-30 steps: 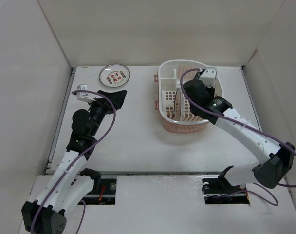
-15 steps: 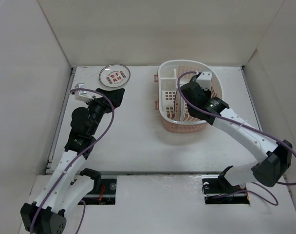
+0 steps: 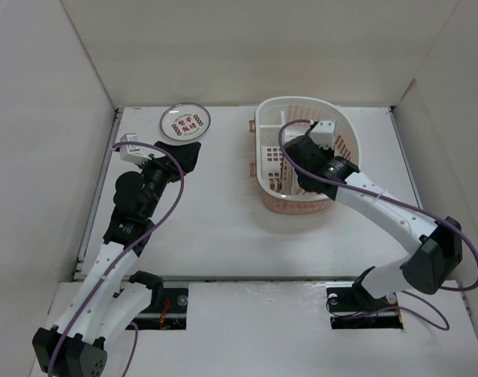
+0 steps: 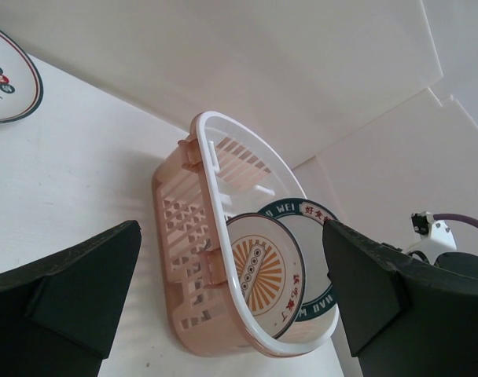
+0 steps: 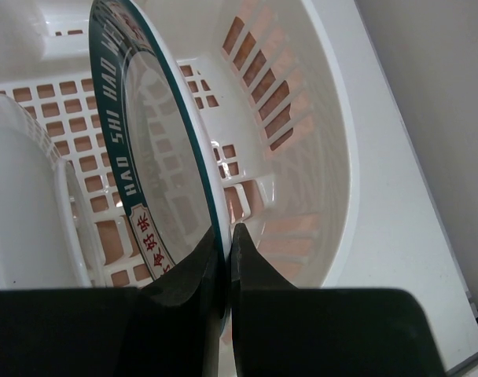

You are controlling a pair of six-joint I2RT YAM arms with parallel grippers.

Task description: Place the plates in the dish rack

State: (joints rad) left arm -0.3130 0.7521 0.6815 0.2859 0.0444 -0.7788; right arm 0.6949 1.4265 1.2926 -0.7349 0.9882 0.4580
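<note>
While the left arm has hardly stirred over the last half second, the right gripper (image 5: 227,236) has shifted across the dish rack (image 3: 302,101) toward the wall that faces the red-character plate (image 3: 185,122); its fingers are clenched on the rim of the green-rimmed plate (image 5: 168,157), which stands on edge inside the rack, glossy, with lettering round its border; just beside it, also upright in the rack, stands the sunburst plate (image 4: 259,271). We see the rack as a rounded plastic basket, white rim and slotted floor, salmon ribbed sides. The left gripper (image 3: 190,157) hangs spread wide and empty, just in front of the red-character plate, which lies flat on the white table (image 3: 223,212) well apart from the rack; from above, the right arm and its purple cable (image 3: 282,137) hide much of the rack's inside.
</note>
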